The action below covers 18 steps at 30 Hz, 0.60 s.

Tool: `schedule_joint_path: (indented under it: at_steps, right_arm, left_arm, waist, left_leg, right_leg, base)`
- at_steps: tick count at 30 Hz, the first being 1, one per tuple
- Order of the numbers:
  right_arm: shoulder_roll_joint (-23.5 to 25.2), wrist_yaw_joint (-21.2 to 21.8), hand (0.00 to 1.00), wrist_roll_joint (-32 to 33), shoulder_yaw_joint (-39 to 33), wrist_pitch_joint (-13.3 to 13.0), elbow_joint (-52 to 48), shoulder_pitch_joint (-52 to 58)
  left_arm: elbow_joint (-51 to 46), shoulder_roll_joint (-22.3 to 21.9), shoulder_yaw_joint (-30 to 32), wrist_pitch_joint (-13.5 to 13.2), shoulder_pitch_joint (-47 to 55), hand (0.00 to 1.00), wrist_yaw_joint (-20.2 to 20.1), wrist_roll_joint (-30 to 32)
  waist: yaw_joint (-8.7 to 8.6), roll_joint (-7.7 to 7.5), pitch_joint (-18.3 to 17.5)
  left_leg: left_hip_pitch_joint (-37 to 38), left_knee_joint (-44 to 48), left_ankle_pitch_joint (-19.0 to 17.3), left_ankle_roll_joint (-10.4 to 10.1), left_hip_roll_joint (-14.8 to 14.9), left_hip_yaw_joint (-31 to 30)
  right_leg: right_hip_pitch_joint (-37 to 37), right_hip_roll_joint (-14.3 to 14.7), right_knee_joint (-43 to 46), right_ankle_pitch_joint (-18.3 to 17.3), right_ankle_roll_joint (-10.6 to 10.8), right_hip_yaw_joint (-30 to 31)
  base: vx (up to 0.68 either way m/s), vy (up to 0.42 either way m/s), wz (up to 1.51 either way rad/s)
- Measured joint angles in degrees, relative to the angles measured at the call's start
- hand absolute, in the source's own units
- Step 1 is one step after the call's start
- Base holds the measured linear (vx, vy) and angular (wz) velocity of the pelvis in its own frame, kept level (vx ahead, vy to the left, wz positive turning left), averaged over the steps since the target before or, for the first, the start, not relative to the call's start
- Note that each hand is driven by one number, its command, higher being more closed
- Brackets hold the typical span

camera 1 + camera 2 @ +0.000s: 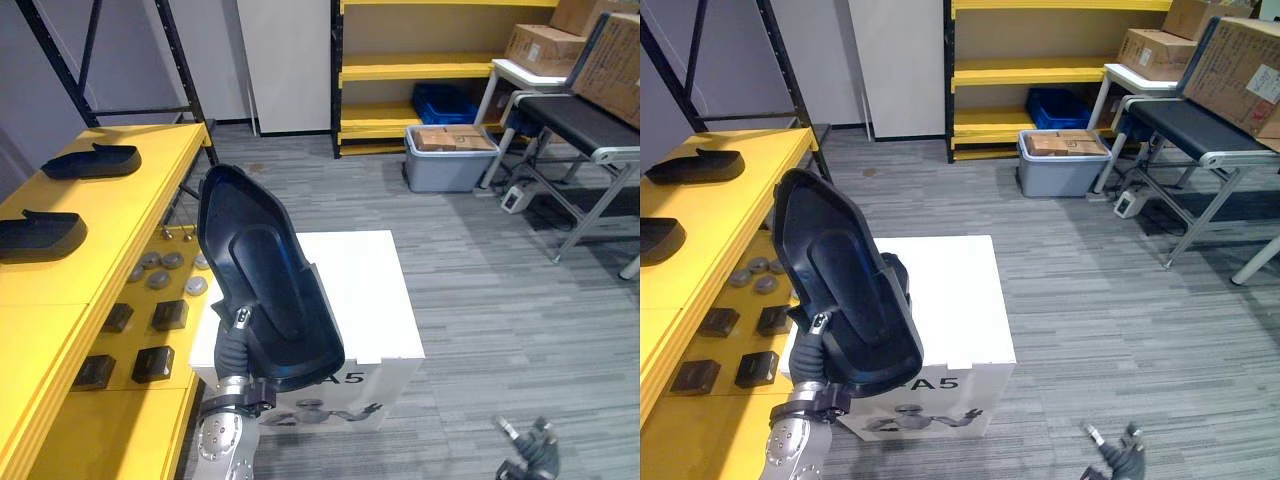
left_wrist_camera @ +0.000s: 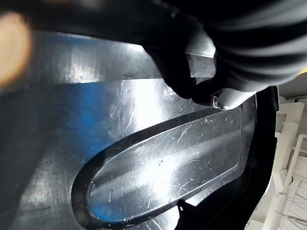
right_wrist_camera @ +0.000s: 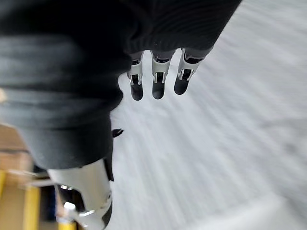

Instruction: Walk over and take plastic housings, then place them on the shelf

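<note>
Grip sat with the left hand (image 1: pixel 236 345): its thumb clamped the lower end of the glossy black moulded plastic housing (image 1: pixel 262 270), held upright, long axis near vertical, over the white box (image 1: pixel 365 290). Leftward, nearest that arm, lay the yellow shelf (image 1: pixel 150 190). Low down, the right hand (image 3: pixel 154 79) hung slack-fingered, holding nothing.

A white box (image 1: pixel 355 290) stands on grey carpet (image 1: pixel 480 280), well apart from a grey bin (image 1: pixel 440 172) of cartons (image 1: pixel 452 138).
</note>
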Motion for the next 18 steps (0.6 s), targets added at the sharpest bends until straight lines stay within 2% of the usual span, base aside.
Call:
schedule_joint_path:
  at_steps: [4, 7, 9, 11, 12, 14, 15, 17, 18]
  right_arm:
    - [1.44, 3.84, 0.0, -1.74, 5.0, 1.28, 5.45, 0.95]
    - [1.53, 5.18, 0.0, -4.03, 8.05, 1.7, 6.93, 0.75]
    - [1.04, 5.21, 0.0, -4.58, 9.5, 1.7, 7.76, 0.4]
    - [0.45, 5.09, 0.0, -5.27, 11.91, 1.7, 8.62, -0.14]
    - [0.1, 5.0, 0.0, -5.79, 12.4, 1.7, 9.3, -0.99]
    - [-0.01, 4.73, 0.0, -6.54, 12.36, 1.7, 9.8, -2.16]
    - [-0.6, 4.66, 0.0, -7.67, 12.45, 1.7, 10.68, -3.26]
    - [-1.32, 4.6, 0.0, -8.75, 12.44, 1.79, 13.46, -5.62]
    - [-1.51, 4.61, 0.0, -9.08, 12.44, 1.82, 14.23, -6.37]
  left_arm:
    - [-0.82, -0.18, -0.02, -0.02, 1.18, 1.0, -1.14, 1.02]
    - [-0.81, -0.56, 0.14, 0.05, 2.45, 1.0, -1.19, 1.01]
    - [-0.94, -0.81, 0.1, 0.08, 2.44, 1.0, -1.37, 1.01]
    - [-1.51, -0.74, 0.05, 0.08, 2.29, 1.0, -1.31, 1.01]
    - [-2.5, -0.88, -0.06, 0.09, 2.19, 1.0, -1.23, 1.0]
    - [-3.64, -1.03, 0.21, 0.07, 2.13, 1.0, -1.12, 1.0]
    - [-3.77, -1.11, 0.33, 0.03, 1.65, 1.0, -0.99, 0.99]
    - [-3.22, -1.24, 0.72, 0.02, 1.77, 1.0, -0.9, 1.02]
    - [-2.88, -1.23, 0.96, 0.02, 1.93, 1.0, -0.72, 1.01]
  waist:
    - [0.6, -0.14, 0.12]
    - [1.08, -0.34, 0.25]
    - [2.57, -0.7, 0.63]
    - [3.33, -1.91, 1.17]
    - [4.17, -2.38, 2.13]
    - [4.55, -2.7, 3.19]
    - [4.87, -2.15, 4.31]
    - [5.06, -1.64, 5.03]
    - [5.11, -1.77, 4.97]
  left_leg:
    - [-0.06, -0.2, -0.04, -0.07, -0.24, -1.19]
    - [-0.05, -0.21, -0.01, -0.07, -0.9, -3.05]
    - [-0.11, -0.16, 0.21, -0.03, -1.31, -5.34]
    - [-2.74, 1.38, 0.66, 0.43, -2.66, -10.87]
    - [-6.03, 3.49, 0.02, 1.09, -3.96, -14.29]
    - [-9.49, 6.39, -1.45, 2.87, -3.44, -9.83]
    - [-12.68, 11.78, -2.6, 4.45, -0.33, 1.08]
    - [-13.48, 15.76, -3.42, 5.39, 2.4, 11.26]
    - [-13.39, 16.24, -4.52, 6.16, 2.33, 13.2]
  right_leg:
    - [0.65, -0.33, 0.13, -0.32, 0.35, -1.35]
    - [1.26, -1.23, 1.4, -1.7, 0.63, -3.97]
    - [1.81, -1.69, 2.87, -2.16, 0.8, -6.2]
    - [2.19, -3.0, 4.84, -3.72, 1.13, -11.96]
    - [2.11, -4.29, 6.41, -4.37, 1.58, -17.22]
    - [2.41, -5.84, 6.77, -4.44, 1.67, -23.31]
    - [3.43, -6.98, 7.49, -4.46, 1.68, -28.58]
    - [6.04, -8.0, 8.87, -4.64, 1.9, -33.4]
    - [6.5, -8.83, 9.58, -4.62, 1.91, -34.88]
  base:
    - [-0.03, 0.006, 0.15]
    - [-0.02, -0.001, 0.34]
    - [0.0, -0.015, 0.68]
    - [0.01, -0.05, 1.49]
    - [0.0, -0.031, 2.01]
    - [0.01, 0.002, 2.0]
    - [0.08, 0.028, 1.8]
    - [0.16, 0.082, 1.61]
    - [0.17, 0.103, 1.25]
